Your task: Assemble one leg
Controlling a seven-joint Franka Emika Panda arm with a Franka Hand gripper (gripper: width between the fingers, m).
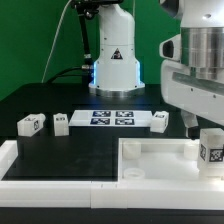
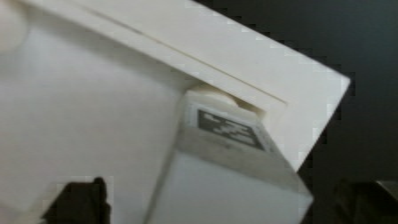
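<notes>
Clearance shows either side: my tool [image 2: 217, 204] stands wide, its dark fingers [image 2: 75, 200] apart from the small chunky white plastic leg [image 2: 228, 130] with its square tag, upright between them. It meets the raised rim of the large white square tabletop [image 1: 60, 160], at the exterior view's right.

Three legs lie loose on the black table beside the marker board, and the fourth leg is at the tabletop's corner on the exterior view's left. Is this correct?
Only the side is wrong: the fourth leg is at the corner of the tabletop on the exterior view's right. The exterior view shows it.
</notes>
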